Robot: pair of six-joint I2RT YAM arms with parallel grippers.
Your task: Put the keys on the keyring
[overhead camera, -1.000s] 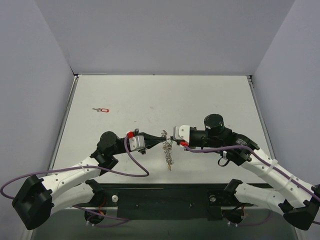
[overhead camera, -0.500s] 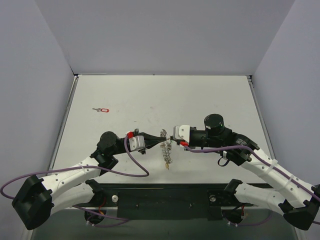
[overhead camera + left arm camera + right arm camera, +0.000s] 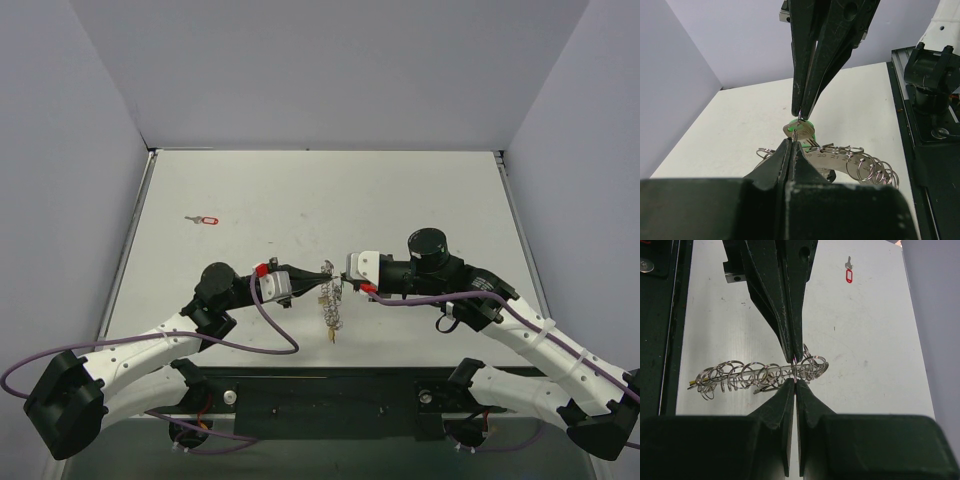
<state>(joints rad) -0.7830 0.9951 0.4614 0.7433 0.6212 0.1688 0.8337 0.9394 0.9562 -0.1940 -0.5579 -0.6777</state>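
Observation:
The keyring (image 3: 331, 303) is a flat silvery plate fringed with several small split rings, with a yellow piece (image 3: 333, 336) at its low end. It hangs above the table between both grippers. My left gripper (image 3: 322, 284) and my right gripper (image 3: 342, 282) meet tip to tip. Both are shut on one thin split ring at the keyring's top (image 3: 796, 371). The green key (image 3: 801, 131) sits at that same ring, between the two tips. The keyring's numbered plate (image 3: 840, 161) trails to the right in the left wrist view. The red key (image 3: 207, 220) lies alone on the table at far left and shows in the right wrist view (image 3: 849, 276).
The white table (image 3: 420, 190) is walled by grey panels on the left, the back and the right. A black base rail (image 3: 330, 395) with the arm mounts runs along the near edge. Purple cables loop beside both arms.
The keyring's hanging lower end has drifted slightly left. Both grippers stay shut at nearly the same spot.

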